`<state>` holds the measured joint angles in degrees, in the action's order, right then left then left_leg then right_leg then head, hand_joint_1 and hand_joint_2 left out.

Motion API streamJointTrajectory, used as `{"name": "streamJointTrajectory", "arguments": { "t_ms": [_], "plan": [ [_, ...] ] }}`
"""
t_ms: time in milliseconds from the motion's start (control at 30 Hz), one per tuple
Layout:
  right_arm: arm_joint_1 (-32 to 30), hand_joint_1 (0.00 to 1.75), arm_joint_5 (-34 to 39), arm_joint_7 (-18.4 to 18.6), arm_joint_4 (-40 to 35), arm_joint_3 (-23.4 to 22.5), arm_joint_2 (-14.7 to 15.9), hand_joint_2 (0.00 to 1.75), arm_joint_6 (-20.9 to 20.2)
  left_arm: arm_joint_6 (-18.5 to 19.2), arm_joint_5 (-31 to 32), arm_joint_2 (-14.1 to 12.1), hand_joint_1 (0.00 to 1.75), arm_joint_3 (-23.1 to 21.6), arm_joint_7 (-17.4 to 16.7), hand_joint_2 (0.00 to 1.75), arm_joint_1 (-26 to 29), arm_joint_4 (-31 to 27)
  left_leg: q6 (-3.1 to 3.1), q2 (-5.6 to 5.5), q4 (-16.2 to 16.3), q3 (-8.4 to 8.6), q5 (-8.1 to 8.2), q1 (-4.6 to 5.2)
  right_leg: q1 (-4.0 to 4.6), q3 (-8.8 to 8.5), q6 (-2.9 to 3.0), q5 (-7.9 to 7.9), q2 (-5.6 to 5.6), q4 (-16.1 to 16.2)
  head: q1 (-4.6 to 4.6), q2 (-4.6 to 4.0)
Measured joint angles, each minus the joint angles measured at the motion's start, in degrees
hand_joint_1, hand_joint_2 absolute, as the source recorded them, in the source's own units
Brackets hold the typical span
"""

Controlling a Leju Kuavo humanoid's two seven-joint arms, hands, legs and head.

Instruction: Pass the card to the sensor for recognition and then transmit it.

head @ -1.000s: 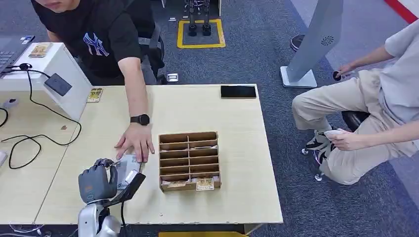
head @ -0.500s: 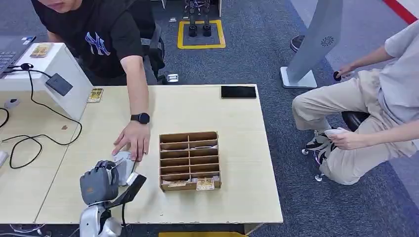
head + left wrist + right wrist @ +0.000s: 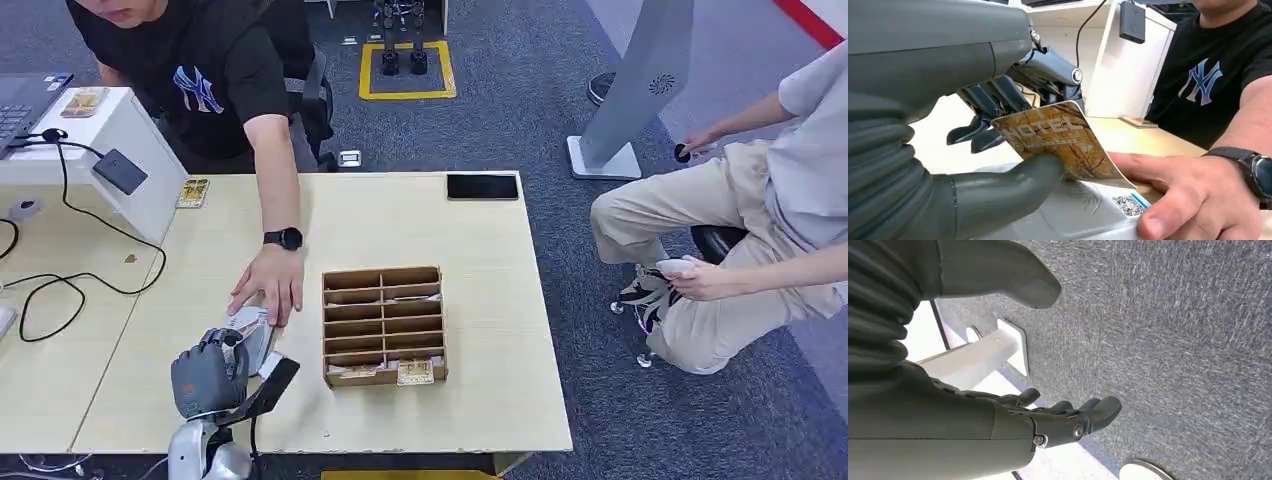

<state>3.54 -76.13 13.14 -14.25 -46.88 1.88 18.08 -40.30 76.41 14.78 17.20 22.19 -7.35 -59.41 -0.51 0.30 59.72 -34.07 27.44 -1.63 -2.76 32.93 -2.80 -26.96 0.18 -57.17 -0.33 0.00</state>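
Observation:
My left hand (image 3: 208, 375) (image 3: 1013, 150) pinches a brown hotel card (image 3: 1060, 142) between thumb and fingers, low over the table's front left. Under the card lies the grey sensor (image 3: 1083, 210) (image 3: 252, 330) with a QR label, and a person's hand (image 3: 268, 287) (image 3: 1188, 195) presses on it. A small black device (image 3: 119, 171) (image 3: 1132, 22) is mounted on the slanted face of a white box (image 3: 135, 140) at the back left. My right hand (image 3: 1068, 420) hangs with its fingers apart over grey carpet, holding nothing.
A wooden slotted rack (image 3: 383, 325) with cards in some slots stands in mid-table, right of my left hand. Another card (image 3: 192, 192) lies beside the white box, and a black phone (image 3: 482, 185) near the far edge. Cables (image 3: 70, 285) cross the left table. A second person (image 3: 760, 220) sits at right.
My left hand has edged a little to the right and toward me, with the card in it. The person's hand has drawn slightly back on the sensor.

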Motion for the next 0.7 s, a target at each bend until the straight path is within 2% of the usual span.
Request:
{"name": "streamJointTrajectory", "arguments": {
  "t_ms": [533, 700],
  "plan": [
    [0.0, 0.0, -0.1, -0.1, 0.0, -1.0, 0.0, 1.75, 0.0, 0.0, 0.5, 0.4, 1.75, 0.1, 0.8, 1.75, -0.4, 0.9, 0.0, -0.01, 0.0, 0.05, 0.0, 0.0, 0.0, -0.06, 0.0, 0.0, -0.01, 0.0, 0.0, 0.0],
    [0.0, 0.0, -0.3, -0.1, 0.0, -1.3, 0.0, 1.75, 0.0, 0.0, -5.3, 0.9, 1.75, 0.7, 4.8, 1.75, -1.5, 2.4, 0.0, -0.04, 0.0, 0.05, 0.0, 0.0, 0.0, -0.09, 0.0, 0.0, -0.07, 0.0, 0.0, 0.0]
  ]
}}
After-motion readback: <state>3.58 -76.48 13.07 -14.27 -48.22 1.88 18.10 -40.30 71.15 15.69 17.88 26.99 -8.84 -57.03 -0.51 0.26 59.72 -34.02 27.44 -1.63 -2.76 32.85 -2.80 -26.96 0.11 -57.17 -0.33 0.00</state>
